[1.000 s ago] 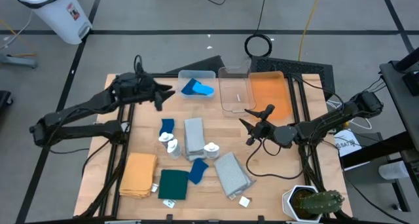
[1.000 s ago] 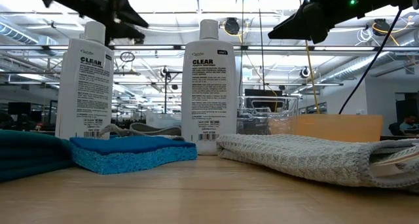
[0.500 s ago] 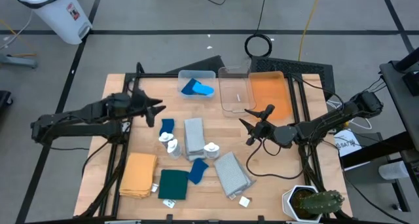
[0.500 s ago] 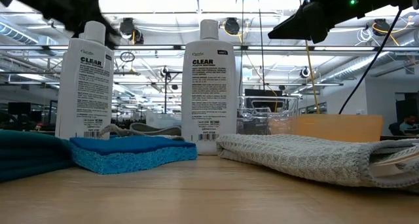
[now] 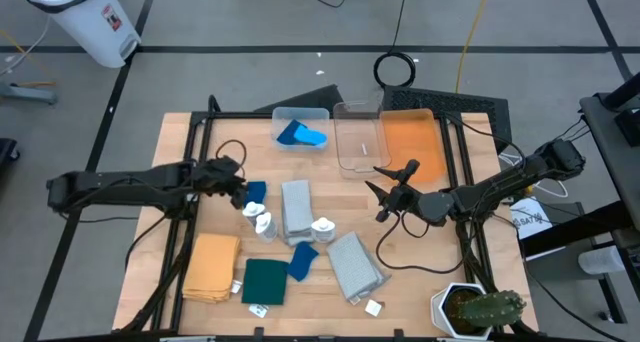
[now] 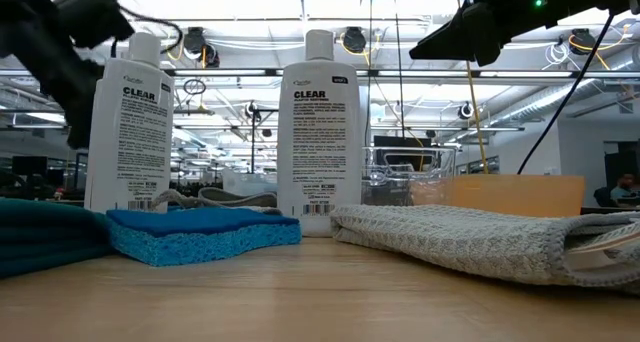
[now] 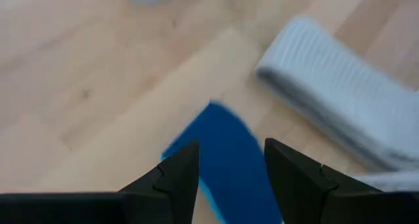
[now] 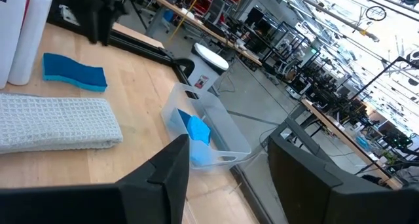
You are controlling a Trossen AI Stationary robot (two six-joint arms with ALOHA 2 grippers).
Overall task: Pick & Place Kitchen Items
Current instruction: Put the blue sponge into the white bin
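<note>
Hovering open and empty over a small dark-blue sponge, left gripper (image 5: pixel 238 187) (two blue pieces (image 5: pixel 301 135) binned); most items remain.

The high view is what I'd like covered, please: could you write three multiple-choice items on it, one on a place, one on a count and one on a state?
1. Where is the left gripper?
A. over the orange tray
B. beside a blue sponge on the table
C. over the cactus

2. How many grey folded cloths lie on the table?
A. two
B. four
C. none

3. How do the right gripper's fingers stand?
A. shut on a bottle
B. shut on a cloth
C. open, holding nothing

Answers:
1 B, its fingers frame that blue piece in the left wrist view.
2 A, one in the middle and one nearer the front edge.
3 C, its fingers stand apart above bare table.
</note>
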